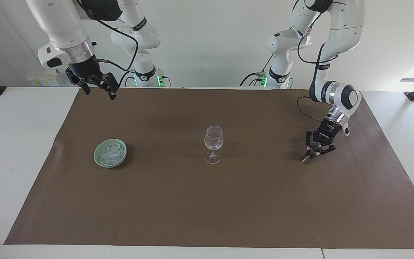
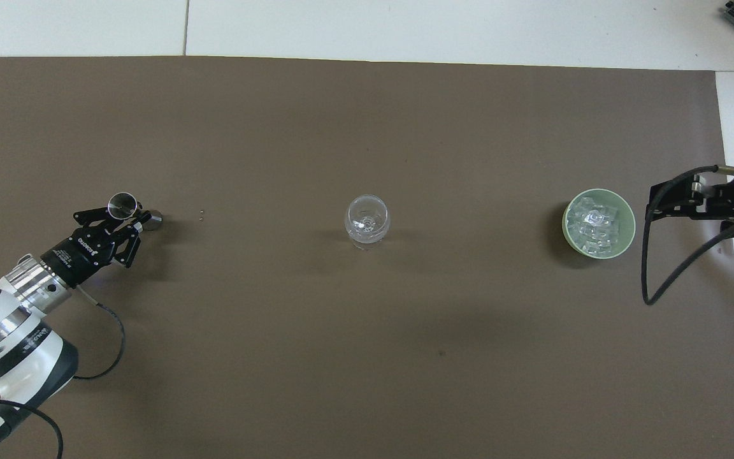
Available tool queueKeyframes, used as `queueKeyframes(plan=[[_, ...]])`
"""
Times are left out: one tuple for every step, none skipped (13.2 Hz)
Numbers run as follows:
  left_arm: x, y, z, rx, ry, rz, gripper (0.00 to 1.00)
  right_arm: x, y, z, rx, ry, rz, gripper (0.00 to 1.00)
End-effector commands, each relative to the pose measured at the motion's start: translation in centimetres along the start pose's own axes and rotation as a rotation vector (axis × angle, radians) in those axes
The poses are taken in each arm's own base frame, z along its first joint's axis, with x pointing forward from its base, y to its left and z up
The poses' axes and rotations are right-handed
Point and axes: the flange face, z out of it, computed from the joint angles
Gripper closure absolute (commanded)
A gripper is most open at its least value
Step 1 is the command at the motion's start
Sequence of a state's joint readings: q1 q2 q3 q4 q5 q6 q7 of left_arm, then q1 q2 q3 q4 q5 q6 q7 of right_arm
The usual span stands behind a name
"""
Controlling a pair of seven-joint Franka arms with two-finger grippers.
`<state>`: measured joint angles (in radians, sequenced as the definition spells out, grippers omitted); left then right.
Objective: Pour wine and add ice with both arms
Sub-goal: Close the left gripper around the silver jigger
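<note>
Gripping the jigger (image 1: pixel 314 149) in my left gripper (image 1: pixel 317 148) — fingers shut on its waist, toward the left arm's end of the mat (image 1: pixel 228 216) — I judge the pouring step just begun. Next I must lift it level, carry it over the glass (image 1: pixel 214 143) and tip slowly. My right gripper (image 1: pixel 97 87) waits open, raised — the ice (image 1: pixel 110 152) sits in its bowl (image 1: pixel 98 160).
</note>
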<state>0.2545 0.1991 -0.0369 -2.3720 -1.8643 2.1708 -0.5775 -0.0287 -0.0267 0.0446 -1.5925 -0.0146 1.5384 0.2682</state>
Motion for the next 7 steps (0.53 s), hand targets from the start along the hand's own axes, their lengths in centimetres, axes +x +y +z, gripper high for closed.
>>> queueKeyframes(plan=[[-1.9, 1.7, 0.6, -0.013, -0.031, -0.033, 1.0, -0.6, 0.2, -0.1, 0.005, 0.008, -0.008, 0.0], [-2.4, 1.8, 0.8, -0.009, -0.034, -0.032, 1.0, -0.6, 0.2, -0.1, 0.005, 0.008, -0.008, 0.0], [-2.9, 2.0, 1.0, -0.007, -0.038, -0.041, 1.0, -0.6, 0.2, -0.1, 0.005, 0.008, -0.008, 0.0], [-3.8, 2.2, 1.1, -0.01, -0.041, -0.051, 1.0, -0.6, 0.2, -0.1, 0.005, 0.008, -0.008, 0.0], [-4.6, 2.2, 1.3, -0.003, -0.038, -0.04, 1.0, -0.5, 0.2, -0.1, 0.006, 0.006, -0.009, 0.0], [-5.7, 2.2, 1.6, 0.004, -0.039, -0.032, 1.0, -0.6, 0.3, -0.1, 0.006, 0.007, -0.007, 0.0], [-6.5, 1.9, 2.0, 0.006, -0.033, -0.03, 1.0, -0.6, 0.2, -0.1, 0.005, 0.008, -0.008, 0.0]])
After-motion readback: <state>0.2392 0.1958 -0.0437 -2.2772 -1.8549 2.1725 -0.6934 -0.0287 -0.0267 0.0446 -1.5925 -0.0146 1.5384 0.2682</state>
